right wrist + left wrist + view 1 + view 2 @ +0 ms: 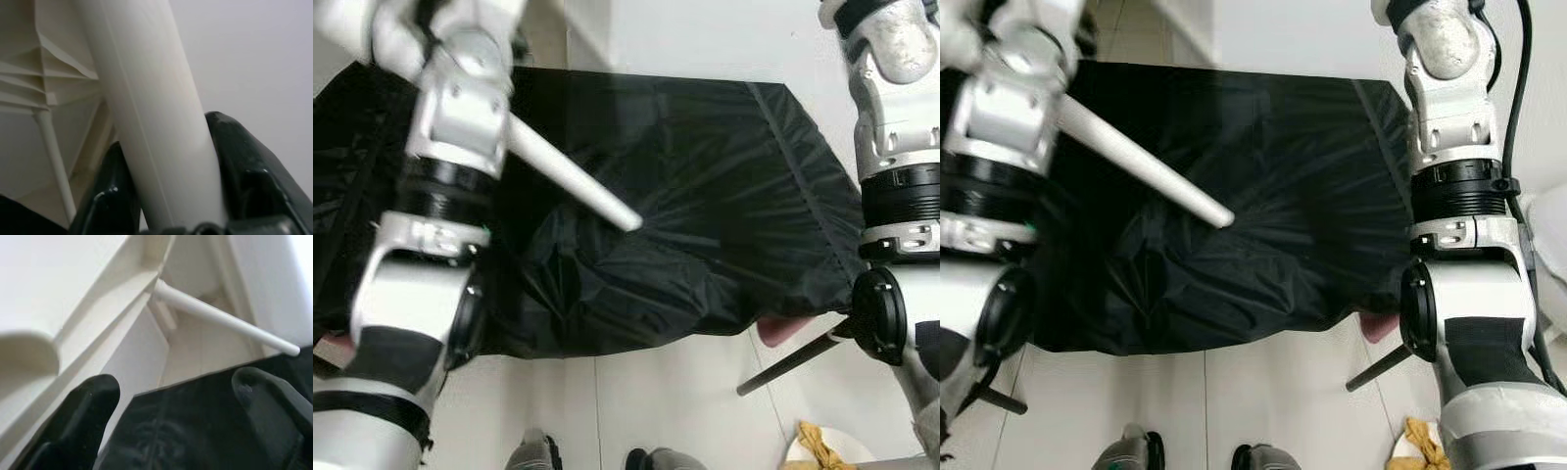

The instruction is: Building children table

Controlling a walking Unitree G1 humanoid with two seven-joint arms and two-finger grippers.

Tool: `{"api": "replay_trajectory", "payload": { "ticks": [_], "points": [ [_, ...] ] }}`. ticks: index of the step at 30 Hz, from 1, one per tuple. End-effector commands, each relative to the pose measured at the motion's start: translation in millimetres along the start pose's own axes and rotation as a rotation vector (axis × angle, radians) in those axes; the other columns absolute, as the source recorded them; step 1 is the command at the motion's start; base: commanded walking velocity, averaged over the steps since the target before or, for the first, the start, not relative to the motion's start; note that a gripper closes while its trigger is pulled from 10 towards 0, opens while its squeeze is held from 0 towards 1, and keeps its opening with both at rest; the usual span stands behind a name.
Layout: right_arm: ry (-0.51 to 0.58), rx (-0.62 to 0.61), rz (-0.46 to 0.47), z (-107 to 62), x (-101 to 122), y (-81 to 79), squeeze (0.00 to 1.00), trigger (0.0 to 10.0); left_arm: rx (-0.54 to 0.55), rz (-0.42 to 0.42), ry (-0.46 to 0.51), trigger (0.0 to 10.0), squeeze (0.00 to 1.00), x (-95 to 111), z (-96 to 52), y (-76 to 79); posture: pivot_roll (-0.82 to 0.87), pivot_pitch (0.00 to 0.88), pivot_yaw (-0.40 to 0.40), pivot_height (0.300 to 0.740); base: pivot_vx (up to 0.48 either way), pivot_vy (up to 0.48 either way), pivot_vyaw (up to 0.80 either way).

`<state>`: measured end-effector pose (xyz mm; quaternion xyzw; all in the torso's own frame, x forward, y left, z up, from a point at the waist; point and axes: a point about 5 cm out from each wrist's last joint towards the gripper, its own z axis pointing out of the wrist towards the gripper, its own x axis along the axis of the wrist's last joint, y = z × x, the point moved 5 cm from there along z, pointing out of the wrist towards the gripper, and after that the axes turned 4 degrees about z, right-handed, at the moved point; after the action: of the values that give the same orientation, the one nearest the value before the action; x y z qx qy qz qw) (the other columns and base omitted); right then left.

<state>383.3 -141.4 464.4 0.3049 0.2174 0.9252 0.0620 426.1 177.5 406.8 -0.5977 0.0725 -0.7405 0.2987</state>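
The white table (73,298) is turned on its side before me, one leg (573,186) slanting over the black sheet (705,196) on the work table. My right gripper (171,196) is clamped on another white leg (151,112), a finger (249,171) on each side. My left gripper (176,416) is spread wide, holding nothing, near the table's underside. Near right lies a yellow cloth (822,446).
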Motion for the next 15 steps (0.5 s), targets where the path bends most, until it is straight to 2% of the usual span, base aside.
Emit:
{"api": "replay_trajectory", "payload": {
  "ticks": [1,2,4,10,12,15],
  "points": [
    [0.133,-0.147,0.075,-3.1,30,39.3,0.0,0.0,0.461,0.01,-0.074,10.0,0.0,-11,-9.0,-58.0,0.02,0.099,-0.016,0.74,0.0,0.0,0.0],
    [0.133,-0.147,0.075,-3.1,30,39.3,0.0,0.0,0.461,0.01,-0.074,10.0,0.0,-11,-9.0,-58.0,0.02,0.099,-0.016,0.74,0.0,0.0,0.0],
    [0.134,-0.171,0.099,-9.1,31,42.9,0.0,0.0,0.443,0.014,-0.027,10.0,0.0,8,-13.3,-53.6,0.02,0.092,-0.02,0.74,0.0,0.0,0.0],
    [0.131,-0.181,0.1,-11.7,30,44.4,0.0,0.0,0.43,0.006,-0.01,10.0,0.0,13,-14.4,-51.4,0.02,0.092,-0.02,0.74,0.0,0.0,0.0],
    [0.114,-0.233,0.081,-25.7,25,55.4,0.0,0.0,0.394,0.03,0.015,10.0,0.0,20,-14.8,-42.5,0.02,0.088,-0.02,0.74,0.0,0.0,0.0],
    [0.107,-0.271,0.07,-33.7,24,64.5,0.0,0.0,0.379,0.038,0.024,10.0,0.0,23,-14.5,-38.0,0.02,0.088,-0.02,0.74,0.0,0.0,0.0]
  ]
}}
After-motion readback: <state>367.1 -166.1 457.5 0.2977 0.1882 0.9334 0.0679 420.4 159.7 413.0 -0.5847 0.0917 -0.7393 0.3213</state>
